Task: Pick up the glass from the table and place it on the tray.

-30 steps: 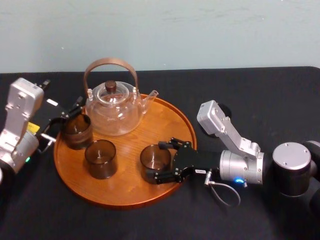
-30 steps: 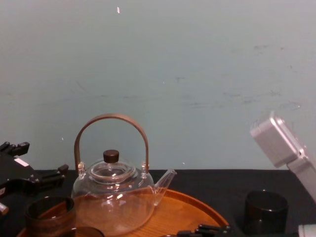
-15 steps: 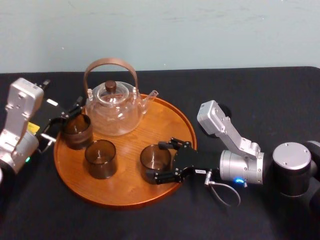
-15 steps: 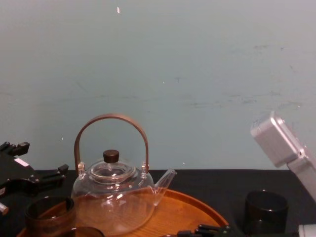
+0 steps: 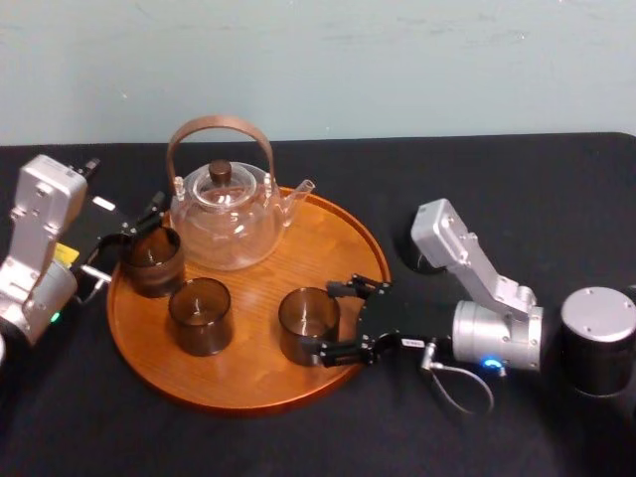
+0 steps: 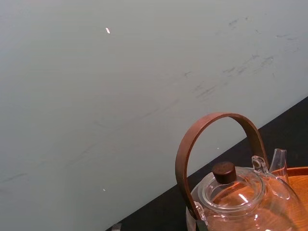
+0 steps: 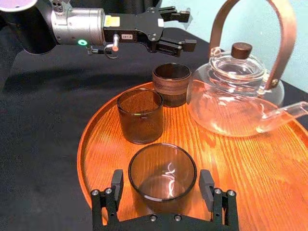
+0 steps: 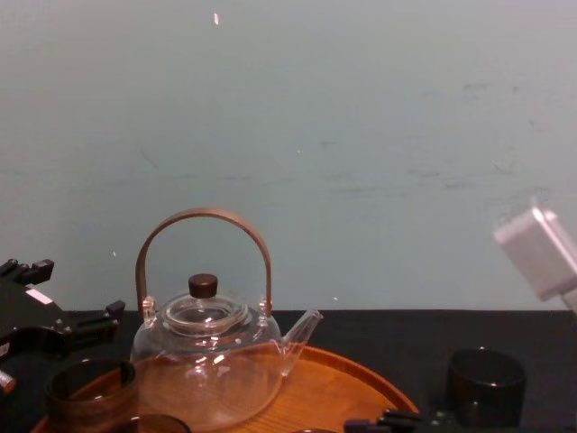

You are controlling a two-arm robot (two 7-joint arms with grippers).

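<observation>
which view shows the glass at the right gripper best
The right wrist view: the glass stands upright on the tray between the right gripper's open fingers, gaps visible either side. The head view shows it smaller, from above, near the tray's right edge. The left gripper idles at the tray's left.

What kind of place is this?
Probably a robot test bench set as a tea table: black cloth on the table, a pale wall, the right gripper open around a glass on the tray, the left gripper open near another glass.
</observation>
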